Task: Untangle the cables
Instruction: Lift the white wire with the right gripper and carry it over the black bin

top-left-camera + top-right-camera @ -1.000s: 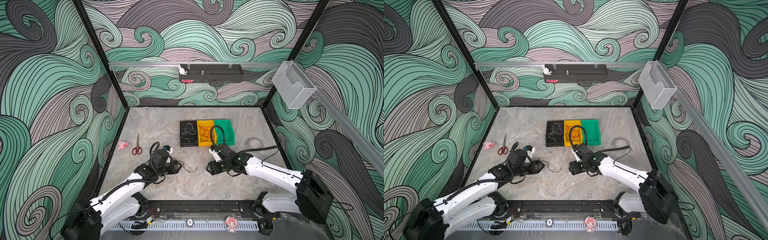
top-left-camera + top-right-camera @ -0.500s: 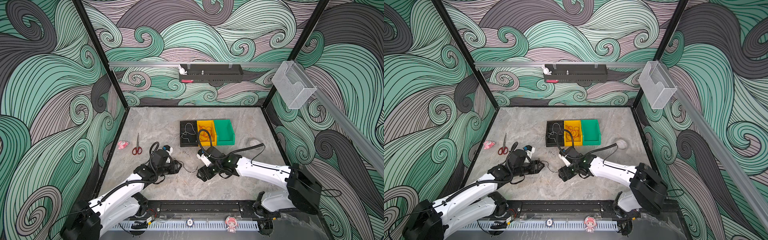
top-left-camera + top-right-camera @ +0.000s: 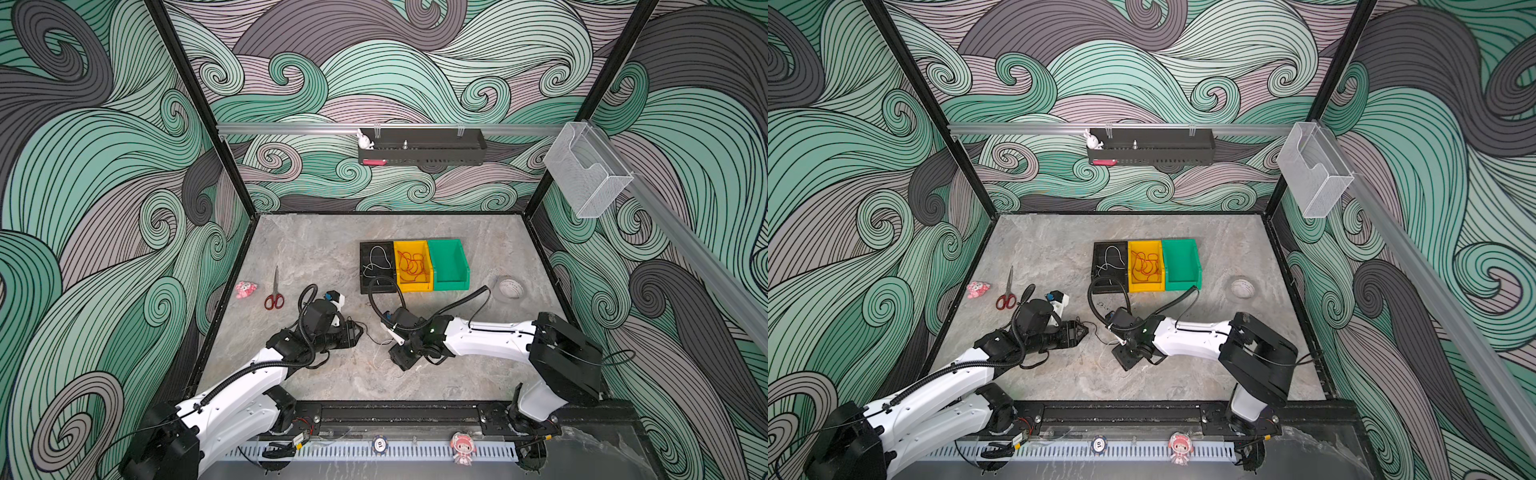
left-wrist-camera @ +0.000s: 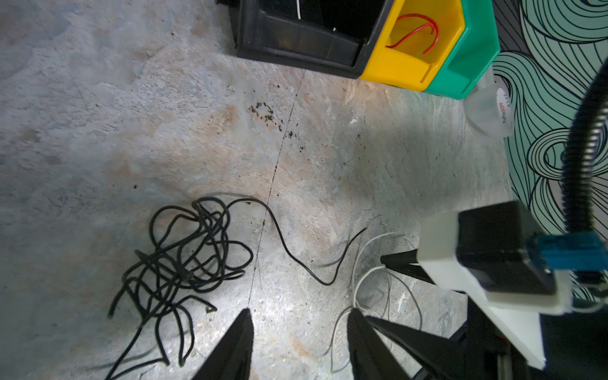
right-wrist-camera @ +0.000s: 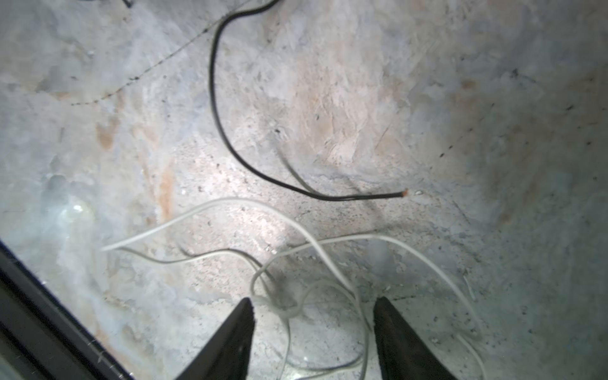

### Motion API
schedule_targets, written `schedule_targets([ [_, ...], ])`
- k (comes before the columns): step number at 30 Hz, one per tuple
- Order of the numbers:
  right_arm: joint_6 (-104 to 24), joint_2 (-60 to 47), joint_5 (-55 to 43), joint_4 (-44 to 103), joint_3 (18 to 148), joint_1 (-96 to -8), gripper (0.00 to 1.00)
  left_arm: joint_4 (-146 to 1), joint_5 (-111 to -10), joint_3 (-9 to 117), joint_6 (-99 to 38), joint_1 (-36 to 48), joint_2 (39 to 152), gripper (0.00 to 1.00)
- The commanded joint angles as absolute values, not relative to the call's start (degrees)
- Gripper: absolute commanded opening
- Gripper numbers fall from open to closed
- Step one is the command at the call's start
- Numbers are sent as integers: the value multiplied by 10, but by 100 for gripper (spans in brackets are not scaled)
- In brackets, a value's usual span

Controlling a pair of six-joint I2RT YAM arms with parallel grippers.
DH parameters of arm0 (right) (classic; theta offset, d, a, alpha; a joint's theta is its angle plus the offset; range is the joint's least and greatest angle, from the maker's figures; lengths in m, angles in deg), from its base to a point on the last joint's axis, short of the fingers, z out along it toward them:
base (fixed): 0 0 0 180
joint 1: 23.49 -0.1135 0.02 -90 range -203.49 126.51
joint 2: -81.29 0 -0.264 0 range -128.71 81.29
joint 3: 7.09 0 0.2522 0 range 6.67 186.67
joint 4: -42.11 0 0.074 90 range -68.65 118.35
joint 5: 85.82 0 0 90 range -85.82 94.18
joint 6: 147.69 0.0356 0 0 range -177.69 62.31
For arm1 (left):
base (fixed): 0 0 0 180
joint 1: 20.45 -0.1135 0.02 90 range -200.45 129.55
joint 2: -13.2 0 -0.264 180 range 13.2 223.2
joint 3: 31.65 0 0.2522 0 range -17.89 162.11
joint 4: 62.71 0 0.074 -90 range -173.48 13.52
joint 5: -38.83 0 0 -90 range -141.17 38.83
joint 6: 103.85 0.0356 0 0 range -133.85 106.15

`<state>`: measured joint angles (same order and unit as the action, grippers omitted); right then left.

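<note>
A tangle of black cable point(image 4: 184, 256) lies on the stone table just past my left gripper point(image 4: 300, 316), which is open with only bare table between its fingers. One black strand point(image 5: 217, 108) runs out from it toward the right arm. Loose white cable point(image 5: 289, 309) lies in loops on the table, and my right gripper point(image 5: 312, 306) is open low over them, with a loop between its fingers. In both top views the grippers point(image 3: 357, 332) point(image 3: 400, 362) face each other at front centre. A white cable point(image 3: 376, 266) lies in the black bin, a red cable point(image 3: 412, 266) in the yellow bin.
A green bin point(image 3: 449, 266) stands next to the yellow one, behind the arms. Red-handled scissors point(image 3: 274, 297) and a pink toy point(image 3: 245, 289) lie at the left. A tape roll point(image 3: 510, 287) lies at the right. A black rail point(image 5: 49, 322) edges the table's front.
My right gripper has swung left and toward the front, from just right of the white cable to over the white cable, and its jaws have narrowed. The left arm has stayed put.
</note>
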<state>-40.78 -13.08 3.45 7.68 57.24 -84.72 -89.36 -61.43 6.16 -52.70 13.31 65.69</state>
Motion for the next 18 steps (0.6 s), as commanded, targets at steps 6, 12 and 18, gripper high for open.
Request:
schedule_targets([
  [6,-406,-155,76,71,586,-850,24,-907,-593,55,-536,132,651,49],
  [12,-410,-131,75,68,585,-850,6,-910,-583,54,-536,132,651,49],
  [18,-415,-77,50,55,594,-842,0,-911,-575,49,-539,132,650,49],
])
